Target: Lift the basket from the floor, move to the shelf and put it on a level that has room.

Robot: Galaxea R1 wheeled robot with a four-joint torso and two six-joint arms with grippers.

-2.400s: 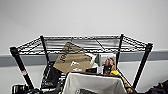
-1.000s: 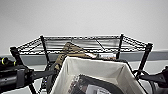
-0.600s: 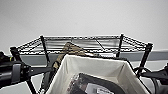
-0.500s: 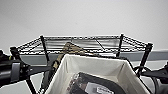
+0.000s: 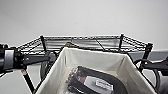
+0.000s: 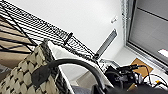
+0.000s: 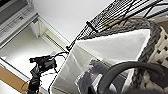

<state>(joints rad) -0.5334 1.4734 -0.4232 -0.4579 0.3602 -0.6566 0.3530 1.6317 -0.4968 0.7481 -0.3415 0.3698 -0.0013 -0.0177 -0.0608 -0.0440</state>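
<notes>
The basket (image 5: 75, 65) hangs in the air between my two arms, its white cloth lining facing me and a dark wrapped item (image 5: 97, 83) inside. Its far rim reaches about the height of the level (image 5: 82, 41), the top wire tier of the shelf (image 5: 43, 43) just behind it. My left gripper (image 5: 51, 58) is at the basket's left end, shut on the dark loop handle (image 6: 72, 63). At the right end, my right gripper (image 5: 147, 65) is shut on the other handle (image 7: 125, 68). The floor is hidden.
A plain white wall (image 5: 85, 17) rises behind the rack. The rack's black posts (image 5: 148, 50) stand at the tier's corners. The top tier carries nothing that I can see. A ceiling light strip (image 6: 106, 42) shows overhead.
The basket has risen in front of the rack and now covers the things on the lower tier. Both arms have come up beside it.
</notes>
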